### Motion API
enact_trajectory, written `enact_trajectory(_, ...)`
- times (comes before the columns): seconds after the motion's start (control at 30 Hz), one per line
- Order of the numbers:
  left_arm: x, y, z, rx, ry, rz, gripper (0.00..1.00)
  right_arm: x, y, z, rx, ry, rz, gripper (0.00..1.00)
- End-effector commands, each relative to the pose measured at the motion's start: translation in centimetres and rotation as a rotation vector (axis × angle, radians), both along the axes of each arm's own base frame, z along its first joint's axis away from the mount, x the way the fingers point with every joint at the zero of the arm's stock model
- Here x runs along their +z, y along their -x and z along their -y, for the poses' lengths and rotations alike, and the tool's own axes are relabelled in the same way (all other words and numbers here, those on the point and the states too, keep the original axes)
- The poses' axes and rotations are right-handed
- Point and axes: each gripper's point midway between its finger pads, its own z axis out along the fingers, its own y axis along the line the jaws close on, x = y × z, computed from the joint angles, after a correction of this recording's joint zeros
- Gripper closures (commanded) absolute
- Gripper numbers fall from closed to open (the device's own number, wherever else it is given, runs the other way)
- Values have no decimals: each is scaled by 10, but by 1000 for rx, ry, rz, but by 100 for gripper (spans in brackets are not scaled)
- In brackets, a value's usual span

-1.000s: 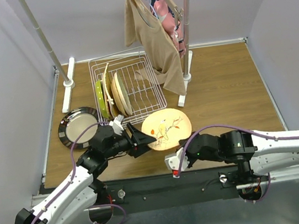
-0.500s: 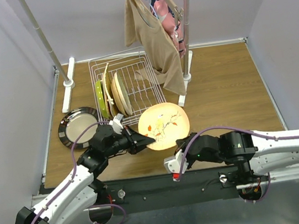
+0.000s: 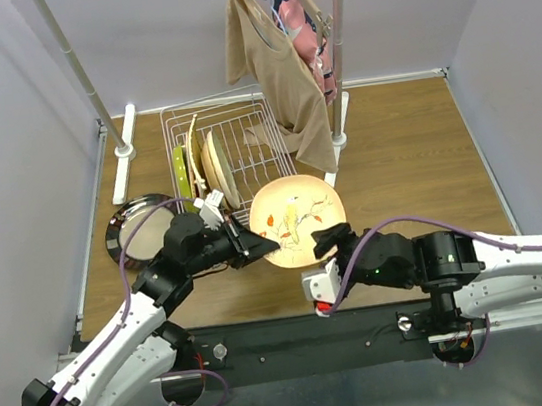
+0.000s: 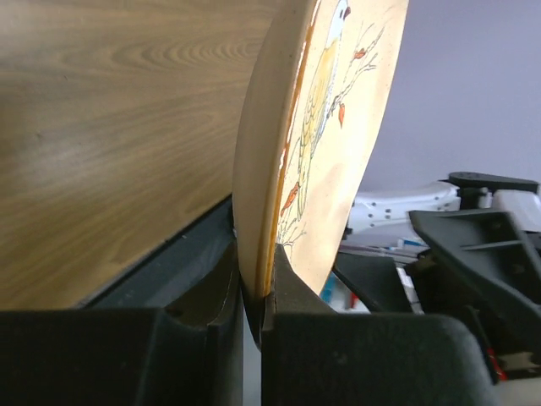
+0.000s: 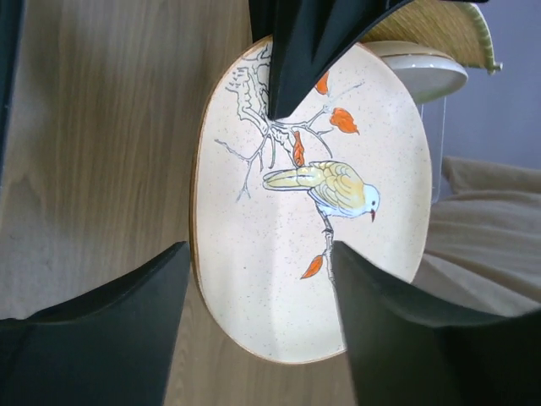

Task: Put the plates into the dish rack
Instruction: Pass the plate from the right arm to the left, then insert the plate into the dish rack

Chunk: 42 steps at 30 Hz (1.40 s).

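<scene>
Peach bird plate, gripped at its rim by the left end effector, has the dish rack just beyond it; the right end effector is wide open.

Peach bird plate tilted (painted face up) beside white dish rack.

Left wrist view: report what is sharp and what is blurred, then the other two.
Left wrist view: bird plate and tabletop grain fairly sharp, near jaws dark and soft. Right wrist view: plate evenly lit, no glare, jaws blurred black shapes. Top view: sharp, no harsh shadows.
</scene>
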Motion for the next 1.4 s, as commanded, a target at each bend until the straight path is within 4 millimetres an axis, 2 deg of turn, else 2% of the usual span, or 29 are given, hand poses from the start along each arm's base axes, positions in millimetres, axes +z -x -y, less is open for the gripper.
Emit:
enact_trajectory(0.0,46,-21,-7,37,-58,269,100,54,-6,-9,-29,-206,-21,13)
enact_trajectory(0.03,58,-24,-9,44,-74,322,100,58,-8,-8,-41,-223,-30,10)
enact_trajectory(0.1,57,-32,-17,87,-141,332,100,64,-15,-4,-65,-247,-41,8)
enact_trajectory(0.13,70,-36,-20,98,-159,379,100,67,-17,-1,-78,-263,-52,8)
enact_trajectory(0.2,73,-44,-27,144,-208,394,100,71,-25,5,-113,-288,-66,7)
enact_trajectory(0.23,85,-47,-29,159,-208,421,100,73,-27,8,-128,-307,-81,7)
enact_trajectory(0.3,90,-54,-35,189,-251,452,100,78,-37,18,-172,-341,-93,7)
enact_trajectory(0.33,100,-56,-37,199,-254,472,100,79,-39,21,-190,-358,-105,6)
enact_trajectory(0.4,98,-63,-40,207,-313,483,100,84,-49,32,-239,-393,-115,6)
enact_trajectory(0.43,108,-65,-41,216,-321,504,100,84,-52,36,-263,-414,-135,6)
enact_trajectory(0.5,101,-74,-48,234,-401,501,100,85,-60,49,-317,-454,-152,5)
enact_trajectory(0.53,110,-77,-51,249,-414,516,100,85,-63,54,-345,-481,-173,4)
enact_trajectory(0.57,104,-83,-58,277,-470,500,100,80,-69,61,-381,-491,-182,3)
enact_trajectory(0.63,111,-88,-64,298,-518,521,100,78,-72,71,-432,-543,-212,2)
enact_trajectory(0.7,106,-95,-72,322,-586,507,100,72,-82,83,-509,-580,-222,0)
enact_trajectory(0.73,115,-98,-74,335,-594,522,100,71,-83,87,-542,-616,-245,0)
enact_trajectory(0.8,114,-106,-80,364,-645,514,100,70,-94,100,-640,-672,-248,0)
enact_trajectory(0.83,124,-109,-82,382,-648,527,100,66,-99,105,-702,-724,-281,0)
enact_trajectory(0.87,120,-114,-82,382,-681,516,100,72,-107,119,-783,-789,-256,0)
enact_trajectory(0.93,133,-122,-85,417,-697,530,100,72,-110,124,-833,-837,-281,0)
enact_trajectory(0.97,130,-128,-84,414,-726,523,100,71,-114,132,-890,-869,-276,0)
enact_trajectory(1.0,130,-133,-87,432,-752,518,100,71,-117,136,-927,-898,-282,0)
enact_trajectory(1.03,142,-137,-87,450,-751,533,100,69,-118,139,-950,-908,-285,0)
enact_trajectory(1.07,134,-143,-85,438,-788,512,100,64,-121,142,-988,-919,-289,0)
enact_trajectory(1.1,136,-147,-87,447,-813,519,100,60,-122,147,-1029,-940,-289,0)
enact_trajectory(1.13,145,-150,-87,460,-811,530,100,57,-123,149,-1049,-947,-294,0)
enact_trajectory(1.17,139,-156,-86,452,-841,519,100,51,-124,150,-1074,-957,-308,0)
enact_trajectory(1.23,145,-161,-89,471,-871,531,100,45,-127,156,-1141,-987,-305,0)
enact_trajectory(1.37,138,-172,-90,470,-933,523,100,37,-141,160,-1244,-993,-296,0)
